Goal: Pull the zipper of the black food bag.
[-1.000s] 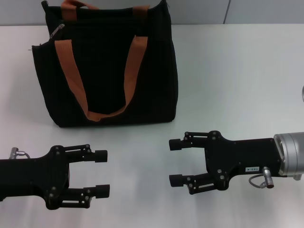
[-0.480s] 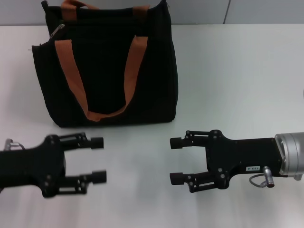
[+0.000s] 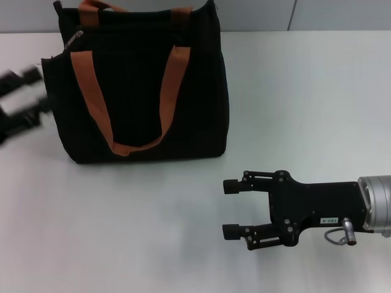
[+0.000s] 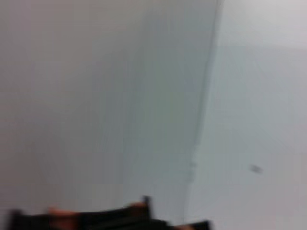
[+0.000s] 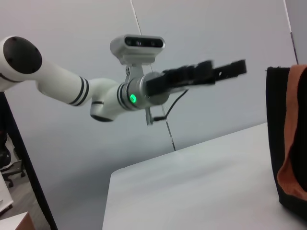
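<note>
Black bag [image 3: 142, 85]: head view, upright on white table [image 3: 293, 104], far left, orange straps [image 3: 91, 97] down its face.
Zipper [image 3: 74, 39]: silvery tab at bag's top left corner.
Left gripper [image 3: 21, 101]: blurred, just left of bag, fingers apart, holding nothing.
Right gripper [image 3: 232, 209]: low over table, near right, fingers apart, empty, well clear of bag.
Left wrist view: blurred grey wall, bag's top edge [image 4: 110, 218] only.
Right wrist view: left gripper [image 5: 225, 71] raised above table [image 5: 201, 182], bag [image 5: 288, 143] at edge.

matt cloth black food bag [image 3: 143, 91] – metal zipper [image 3: 74, 39]
</note>
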`<state>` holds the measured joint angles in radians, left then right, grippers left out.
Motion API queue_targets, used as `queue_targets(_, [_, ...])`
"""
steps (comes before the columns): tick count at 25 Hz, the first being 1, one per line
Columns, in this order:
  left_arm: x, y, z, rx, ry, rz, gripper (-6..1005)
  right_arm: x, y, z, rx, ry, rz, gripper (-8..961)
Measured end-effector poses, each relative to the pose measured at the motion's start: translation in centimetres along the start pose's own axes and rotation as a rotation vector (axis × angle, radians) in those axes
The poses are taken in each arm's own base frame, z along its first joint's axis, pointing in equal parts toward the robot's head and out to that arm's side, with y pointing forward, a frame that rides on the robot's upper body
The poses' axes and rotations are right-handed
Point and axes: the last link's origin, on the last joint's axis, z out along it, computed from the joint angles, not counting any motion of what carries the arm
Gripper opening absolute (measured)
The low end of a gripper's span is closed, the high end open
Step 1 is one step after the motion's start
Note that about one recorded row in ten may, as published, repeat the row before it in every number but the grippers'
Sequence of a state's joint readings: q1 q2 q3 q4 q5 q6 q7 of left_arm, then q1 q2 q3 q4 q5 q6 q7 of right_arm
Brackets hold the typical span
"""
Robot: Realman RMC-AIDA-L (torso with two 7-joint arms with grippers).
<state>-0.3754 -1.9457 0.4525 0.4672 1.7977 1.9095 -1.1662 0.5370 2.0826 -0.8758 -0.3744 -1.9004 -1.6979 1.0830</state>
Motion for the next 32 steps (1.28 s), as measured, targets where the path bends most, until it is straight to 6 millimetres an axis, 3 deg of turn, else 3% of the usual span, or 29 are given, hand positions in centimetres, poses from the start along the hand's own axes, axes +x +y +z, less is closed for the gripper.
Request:
queue_targets(1, [0.0, 0.0, 0.0, 0.000, 0.000, 0.000, 750, 0.1, 0.1, -0.1, 0.004, 0.000, 0.003, 818])
queue_targets(2, [1.4, -2.0, -1.4, 0.110, 0.002, 0.007, 750, 0.1, 0.1, -0.1, 0.004, 0.000, 0.003, 818])
queue_targets(4, [2.1, -3.1, -2.0, 0.162, -0.024, 0.029, 749, 0.2, 0.1, -0.2, 0.006, 0.001, 0.003, 819])
queue_targets(8, [2.5, -4.0, -2.4, 0.206, -0.046, 0.051, 747, 0.2, 0.1, -0.2, 0.006, 0.001, 0.004, 819])
queue_targets(9, [3.6, -5.8, -3.1, 0.301, -0.094, 0.104, 747, 0.2, 0.1, -0.2, 0.006, 0.002, 0.005, 819])
queue_targets(13, [4.3, -7.6, -2.8, 0.358, -0.168, 0.149, 745, 0.3, 0.2, -0.3, 0.005, 0.004, 0.007, 819])
queue_targets(27, [1.9, -8.9, 4.1, 0.285, -0.361, 0.228, 738, 0.4, 0.3, -0.5, 0.011, -0.001, 0.009, 818])
queue_targets(32, [2.1, -9.5, 5.0, 0.305, -0.370, 0.257, 736, 0.4, 0.2, -0.6, 0.013, -0.001, 0.013, 818])
